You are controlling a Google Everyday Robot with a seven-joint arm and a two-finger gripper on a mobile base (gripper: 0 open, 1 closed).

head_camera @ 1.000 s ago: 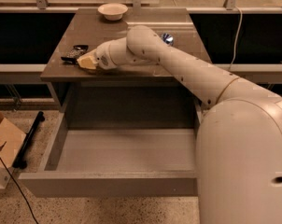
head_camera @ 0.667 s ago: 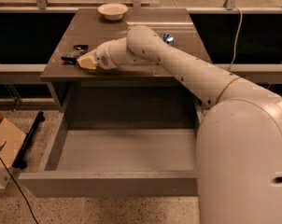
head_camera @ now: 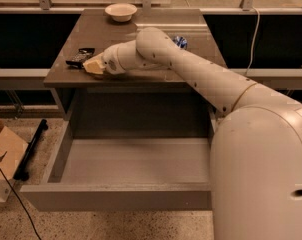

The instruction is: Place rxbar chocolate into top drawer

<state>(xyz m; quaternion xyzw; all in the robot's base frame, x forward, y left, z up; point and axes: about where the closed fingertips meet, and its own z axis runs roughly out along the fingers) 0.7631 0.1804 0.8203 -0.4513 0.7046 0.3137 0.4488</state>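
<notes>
The rxbar chocolate (head_camera: 79,58) is a flat black bar lying near the left front corner of the brown cabinet top (head_camera: 141,31). My gripper (head_camera: 93,65), with tan tips, is low over the top, just right of the bar and right against it. The top drawer (head_camera: 116,197) is pulled wide open below, and its grey floor is bare. My white arm reaches in from the right, across the cabinet top.
A white bowl (head_camera: 120,11) stands at the back of the cabinet top. A crushed blue-and-silver can (head_camera: 180,41) lies behind my arm. A cardboard box (head_camera: 3,156) and a black bar (head_camera: 32,148) are on the floor to the left.
</notes>
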